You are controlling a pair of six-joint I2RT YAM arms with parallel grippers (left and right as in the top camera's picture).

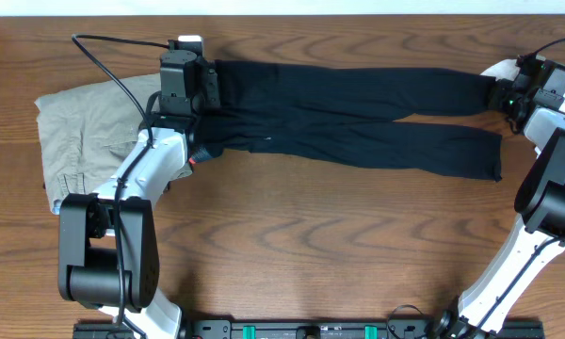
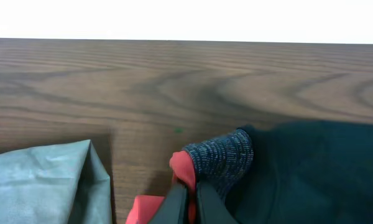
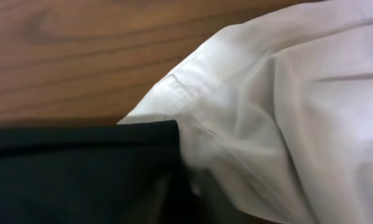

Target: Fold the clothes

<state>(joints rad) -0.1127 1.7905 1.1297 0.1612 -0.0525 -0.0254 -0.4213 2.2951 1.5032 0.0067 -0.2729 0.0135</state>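
Observation:
The black leggings [image 1: 358, 118] lie stretched across the table, waist to the left, legs to the right. My left gripper [image 1: 190, 58] is at the waist's far corner; in the left wrist view it [image 2: 191, 198] is shut on the coral-red edge [image 2: 183, 167] of the grey waistband [image 2: 224, 158]. My right gripper [image 1: 499, 94] sits at the end of the far leg. The right wrist view shows that black cuff [image 3: 81, 162] against a white garment [image 3: 286, 106]; its jaws are dark and blurred. Khaki trousers [image 1: 85, 132] lie at the left.
The white garment [image 1: 501, 69] is bunched at the far right corner, touching the far leg's end. The khaki trousers [image 2: 43, 183] lie just left of my left gripper. Bare wood [image 1: 311, 245] covers the table's near half; the far edge runs close behind the leggings.

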